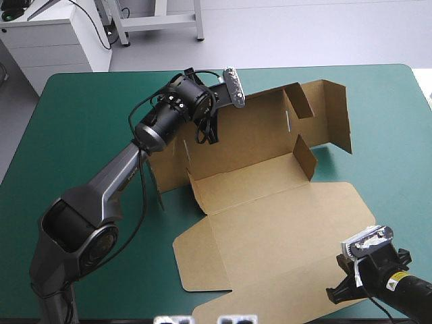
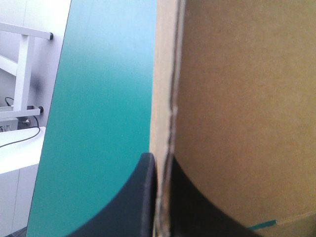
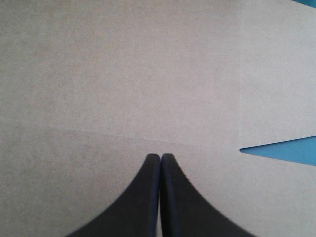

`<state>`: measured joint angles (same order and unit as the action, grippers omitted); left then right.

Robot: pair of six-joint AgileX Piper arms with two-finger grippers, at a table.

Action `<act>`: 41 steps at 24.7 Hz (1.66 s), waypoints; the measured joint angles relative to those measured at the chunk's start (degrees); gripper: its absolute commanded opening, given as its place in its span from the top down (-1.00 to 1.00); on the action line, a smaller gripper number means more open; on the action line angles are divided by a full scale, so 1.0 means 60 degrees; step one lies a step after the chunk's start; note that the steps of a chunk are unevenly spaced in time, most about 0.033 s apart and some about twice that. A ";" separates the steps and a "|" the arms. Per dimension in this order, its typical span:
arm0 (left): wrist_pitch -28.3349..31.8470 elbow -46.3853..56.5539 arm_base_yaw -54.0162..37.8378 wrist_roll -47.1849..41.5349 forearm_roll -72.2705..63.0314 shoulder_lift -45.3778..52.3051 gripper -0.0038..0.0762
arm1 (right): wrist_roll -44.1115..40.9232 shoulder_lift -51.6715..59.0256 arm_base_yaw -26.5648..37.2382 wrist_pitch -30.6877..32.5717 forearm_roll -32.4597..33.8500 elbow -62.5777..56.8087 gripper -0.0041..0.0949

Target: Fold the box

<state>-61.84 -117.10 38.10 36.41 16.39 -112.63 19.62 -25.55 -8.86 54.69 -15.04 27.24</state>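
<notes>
Box: we see the brown box (image 1: 270, 202) half raised in the middle of the teal-green table cover (image 1: 81, 121), open upward

Far wall: it stands upright along the box's far side, and at its right end a side panel (image 1: 335, 111) is also raised, with a small flap (image 1: 305, 156) upright just nearer us

Lid: the broad front panel lies flat on the cover, reaching toward the table's near edge and near right corner

Left gripper (image 1: 209, 129): we find its black fingers clamped on the edge of the far wall, toward the wall's left part, one finger on each face of the board

Right gripper (image 3: 160, 157): its fingers are pressed together in a single point above the flat lid near the near right corner; the tips do not touch the board
</notes>
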 measured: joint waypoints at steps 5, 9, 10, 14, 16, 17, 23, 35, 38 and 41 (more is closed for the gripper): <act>0.0305 0.0321 0.0258 0.0159 0.0076 0.0314 0.93 | 0.0000 0.0000 0.0000 0.0000 0.0000 0.0000 0.96; 0.1140 0.1420 0.0338 0.0335 0.0079 0.1056 0.93 | 0.0000 0.0000 0.0000 0.0000 0.0000 0.0000 0.96; 0.1449 0.1814 0.0348 0.0403 0.0140 0.1319 0.93 | 0.0000 0.0000 0.0000 0.0000 0.0000 0.0000 0.96; 0.2637 0.3403 0.0570 0.0412 0.0950 0.2337 0.93 | 0.0000 0.0000 0.0000 0.0000 0.0000 0.0000 0.96; 0.3315 0.4377 0.0808 0.0095 0.1727 0.2805 0.93 | -0.0012 0.0000 0.0000 0.0000 0.0000 0.0000 0.96; 0.3652 0.4967 0.0926 -0.0173 0.2259 0.3043 0.92 | -0.0033 0.0000 0.0000 0.0000 0.0000 0.0000 0.96; 0.5426 0.6770 0.1015 -0.1558 0.4357 0.3594 0.93 | -0.0587 0.0000 0.0000 -0.0124 0.0000 0.0000 0.96; 0.7227 0.8592 0.1033 -0.3476 0.7310 0.4257 0.92 | -0.1727 0.0000 0.0000 -0.0702 0.0000 0.0000 0.95; 0.7180 0.8627 0.1071 -0.4107 0.7665 0.4257 0.92 | -0.1977 0.0000 0.0000 -0.1007 0.0000 0.0176 0.95; 0.7140 0.8645 0.1092 -0.4223 0.7749 0.4257 0.92 | -0.2021 -0.0041 0.0000 -0.1112 0.0000 0.0805 0.95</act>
<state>-19.00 -65.24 44.65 11.07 62.89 -87.08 7.50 -25.80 -8.86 48.02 -15.04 32.07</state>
